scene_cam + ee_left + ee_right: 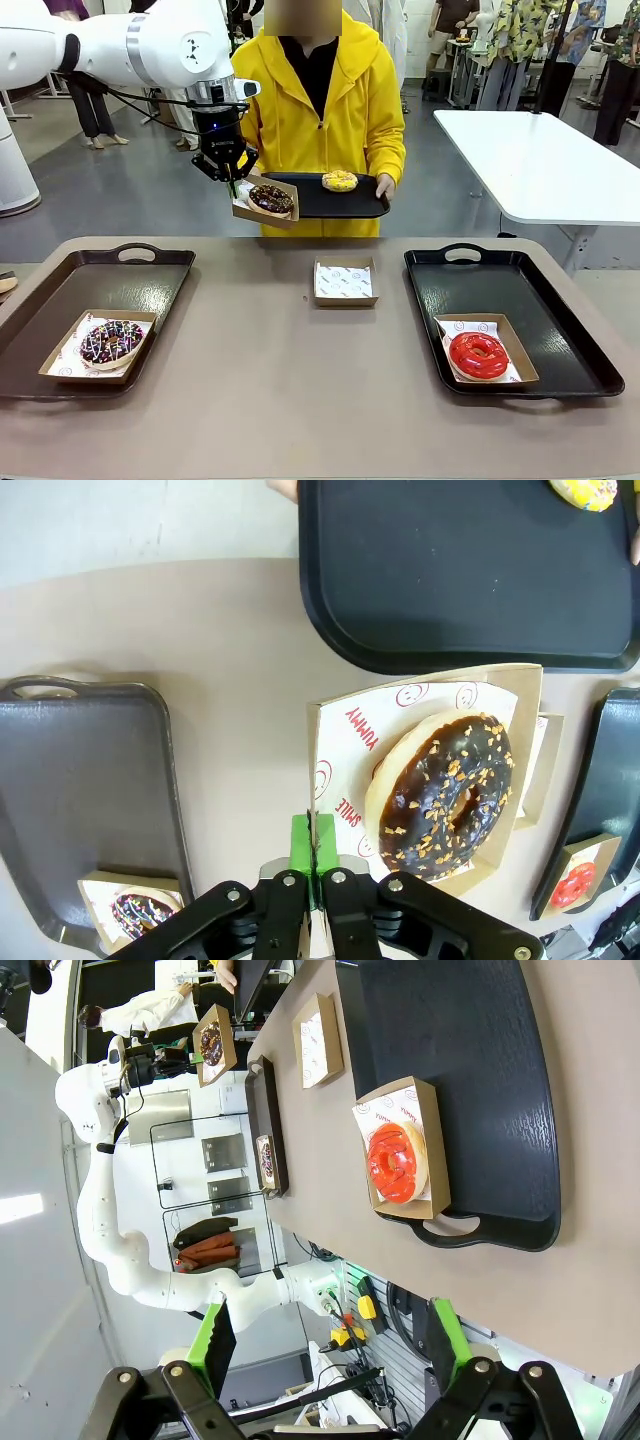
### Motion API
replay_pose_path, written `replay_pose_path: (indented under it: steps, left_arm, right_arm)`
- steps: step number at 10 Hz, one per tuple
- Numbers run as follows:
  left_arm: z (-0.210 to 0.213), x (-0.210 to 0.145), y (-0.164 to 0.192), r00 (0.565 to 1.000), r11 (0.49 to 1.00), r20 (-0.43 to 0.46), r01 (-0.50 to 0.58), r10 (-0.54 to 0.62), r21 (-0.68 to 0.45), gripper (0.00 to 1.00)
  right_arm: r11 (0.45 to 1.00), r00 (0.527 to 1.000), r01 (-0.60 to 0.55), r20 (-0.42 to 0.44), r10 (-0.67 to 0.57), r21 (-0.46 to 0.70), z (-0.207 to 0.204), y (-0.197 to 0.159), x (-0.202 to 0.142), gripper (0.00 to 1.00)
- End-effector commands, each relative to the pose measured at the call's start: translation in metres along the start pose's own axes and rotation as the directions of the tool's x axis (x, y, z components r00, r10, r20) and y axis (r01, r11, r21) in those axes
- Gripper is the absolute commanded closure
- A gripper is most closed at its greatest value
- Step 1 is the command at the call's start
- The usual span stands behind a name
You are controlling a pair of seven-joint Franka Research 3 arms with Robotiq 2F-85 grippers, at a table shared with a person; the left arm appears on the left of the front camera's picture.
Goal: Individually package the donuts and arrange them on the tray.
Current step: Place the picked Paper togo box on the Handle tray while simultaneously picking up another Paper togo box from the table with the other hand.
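— So, what does the room look like?
— It has a smooth grey floor (150,195), with a white table (540,160) off to the right and people standing farther back. The work table (300,400) is matte taupe with rounded corners.

— What sits on it?
— The left tray (60,290) is black and carries a cardboard box with the sprinkled donut (110,342). The right tray (540,300) carries a boxed red donut (478,355). Between the trays lies an empty box (344,281) lined with printed paper.

— And the arms?
— The left gripper (312,845) is raised above the table, its green pads clamped on the wall of a held box (528,730). In that box is the chocolate donut (445,795), flecked with pale crumbs. The box hangs tilted, just beside the near edge of a black serving tray (310,205) that a person (320,100) in a yellow hoodie holds out. The yellow donut (339,181) lies bare on that tray.

— And the right one?
— The right gripper (330,1345) has its jaws spread wide with nothing between them. It hovers off the handle end of the right tray.
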State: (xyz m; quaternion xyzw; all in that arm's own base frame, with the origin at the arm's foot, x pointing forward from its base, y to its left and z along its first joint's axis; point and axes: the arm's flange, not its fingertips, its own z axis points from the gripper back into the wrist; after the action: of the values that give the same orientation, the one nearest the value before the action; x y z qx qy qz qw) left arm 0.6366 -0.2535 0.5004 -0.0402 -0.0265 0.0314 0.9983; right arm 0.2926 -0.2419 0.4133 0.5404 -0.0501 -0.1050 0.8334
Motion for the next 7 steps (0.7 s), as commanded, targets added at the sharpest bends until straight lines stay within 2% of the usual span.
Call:
replay_pose_path:
  steps: [1, 2, 5, 7]
  left_arm:
    - [0.000, 0.000, 0.000, 1.000, 1.000, 0.000, 0.000, 0.000, 0.000, 0.99]
    - [0.011, -0.001, 0.013, 1.000, 1.000, -0.012, 0.016, -0.016, -0.024, 0.99]
    - [0.042, -0.035, 0.070, 0.998, 0.998, 0.015, 0.059, -0.058, -0.025, 0.99]
    - [0.048, -0.055, 0.116, 0.999, 0.998, -0.009, 0.053, -0.053, -0.015, 0.99]
  right_arm:
    - [1.000, 1.000, 0.000, 0.000, 0.000, 0.000, 0.000, 0.000, 0.000, 0.00]
    - [0.999, 1.000, -0.010, -0.002, 0.010, -0.032, -0.010, 0.029, 0.015, 0.00]
    - [0.994, 0.999, -0.015, -0.052, 0.010, -0.108, -0.048, 0.116, 0.050, 0.00]
    - [0.978, 0.999, -0.009, -0.042, 0.000, -0.210, -0.094, 0.161, 0.075, 0.00]
